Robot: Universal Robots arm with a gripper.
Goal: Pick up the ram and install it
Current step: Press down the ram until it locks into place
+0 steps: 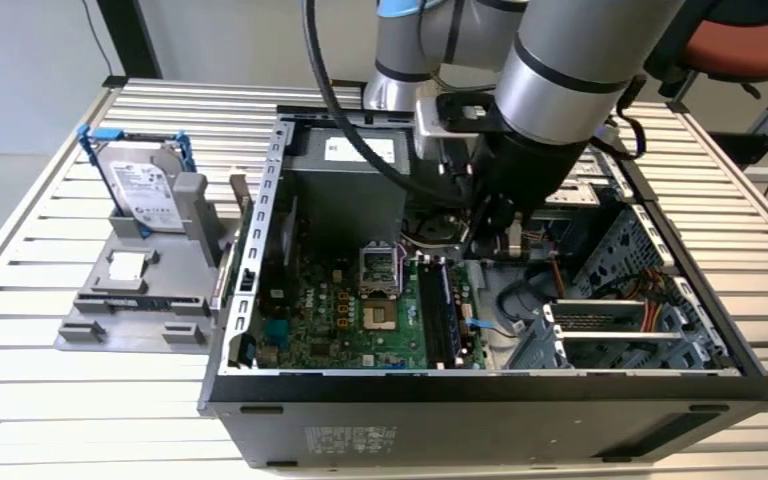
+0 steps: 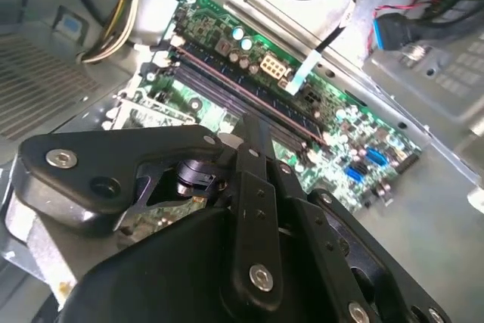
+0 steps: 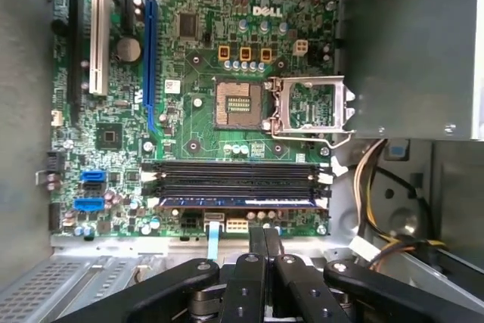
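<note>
The ram (image 3: 240, 203) sits seated in the outermost of the black memory slots (image 3: 238, 175) on the green motherboard (image 3: 197, 126), its blue-edged strip lying parallel to the empty slots beside it; in the second wrist view the same stick (image 2: 257, 104) runs as a dark diagonal line along the board's edge, and in the exterior view it stands on edge (image 1: 448, 310) at about three o'clock from the open processor socket (image 1: 377, 268).

The gripper (image 3: 264, 251) hangs just above the board's margin, its two fingers pressed together with nothing between them, apart from the ram; the second wrist view shows those fingers (image 2: 255, 145) from the side as one closed black bar over the linkage; in the exterior view the arm (image 1: 544, 130) reaches down into the case and hides the fingertips.

The first wrist view gives the board square-on, with the blue expansion slot (image 3: 149, 62) at ten o'clock from the socket (image 3: 239, 102); the exterior view alone takes in the open computer case (image 1: 491, 400) lying on a slatted metal table (image 1: 77, 400), with a hard drive in a blue frame (image 1: 144, 185) propped on a grey fixture (image 1: 137, 300) at nine o'clock from the case, and a red chair seat (image 1: 758, 45) behind.
</note>
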